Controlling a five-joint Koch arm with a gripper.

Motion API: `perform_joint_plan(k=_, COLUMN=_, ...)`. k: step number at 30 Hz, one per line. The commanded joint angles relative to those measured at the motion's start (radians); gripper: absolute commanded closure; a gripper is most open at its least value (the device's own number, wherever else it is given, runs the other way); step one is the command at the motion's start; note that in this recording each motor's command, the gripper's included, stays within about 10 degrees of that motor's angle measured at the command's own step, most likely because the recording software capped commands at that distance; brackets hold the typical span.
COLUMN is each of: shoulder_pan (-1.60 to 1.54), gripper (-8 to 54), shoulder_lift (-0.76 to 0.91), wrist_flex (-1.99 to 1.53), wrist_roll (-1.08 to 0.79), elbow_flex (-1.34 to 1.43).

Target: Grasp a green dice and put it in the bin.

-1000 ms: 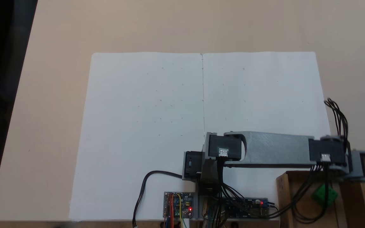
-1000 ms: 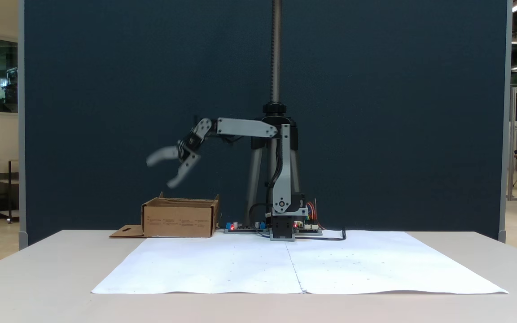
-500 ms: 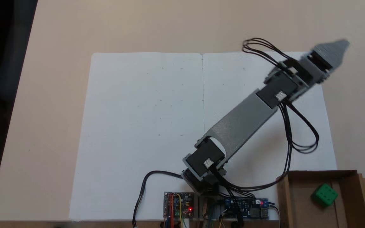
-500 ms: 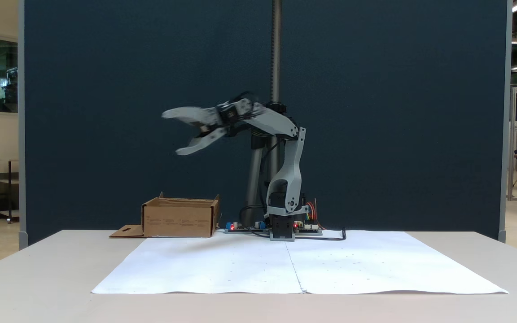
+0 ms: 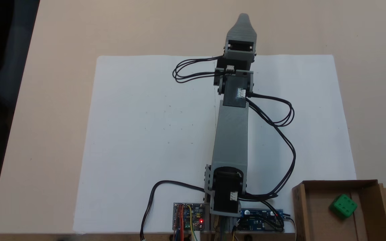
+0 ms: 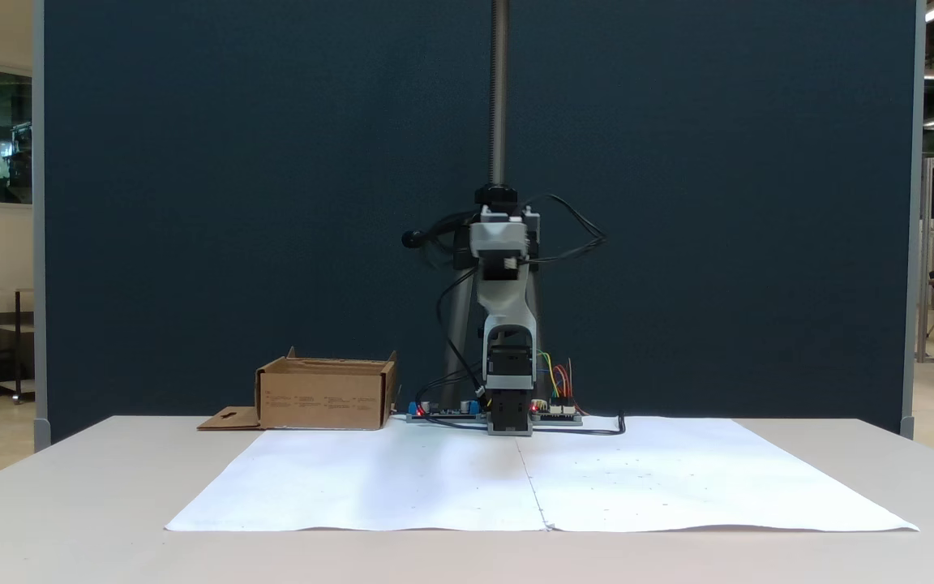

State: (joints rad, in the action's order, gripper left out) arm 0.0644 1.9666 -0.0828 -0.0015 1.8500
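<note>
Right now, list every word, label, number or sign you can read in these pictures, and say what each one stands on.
No text can be read.
The bin: small dark print lines on the front wall, too small to read.
The circuit boards: markings too small and blurred to read.
The green dice: pips only on its top face, five as far as can be told, no numerals.
The white paper: faint dots and ticks, no writing.

Green on brown, grey over white.

Bright green dice with darker green pips, inside a plain brown cardboard bin. Mid-grey arm with black motor blocks and black cables. White paper sheets dotted with faint small marks, on a pale beige counter. Dark blue panel behind; red lights on the circuit boards.
</note>
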Motion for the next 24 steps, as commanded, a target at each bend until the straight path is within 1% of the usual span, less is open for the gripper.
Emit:
perform_joint_plan(k=1, shoulder_pan=-0.041, gripper=1.8, shoulder_lift=0.077, wrist_flex=0.165, wrist_roll=0.071, elbow_flex=0.031)
perform_joint_plan(k=8, shoulder_pan=-0.072, gripper=1.8, shoulder_lift=0.196, wrist_flex=0.375, wrist_roll=0.064, elbow_flex=0.330)
perform_joint_plan(k=12, shoulder_pan=-0.060, gripper=2.0, shoulder_lift=0.238, wrist_flex=0.487, wrist_roll=0.012, elbow_flex=0.514)
perform_joint_plan(k=18, shoulder_pan=-0.021, gripper=2.4, shoulder_lift=0.250, wrist_flex=0.676, wrist_roll=-0.058, elbow_flex=0.758)
perform_joint_plan(k=24, shoulder_pan=-0.002, gripper=2.4, shoulder_lift=0.270, wrist_flex=0.860, wrist_roll=-0.064, elbow_flex=0.945)
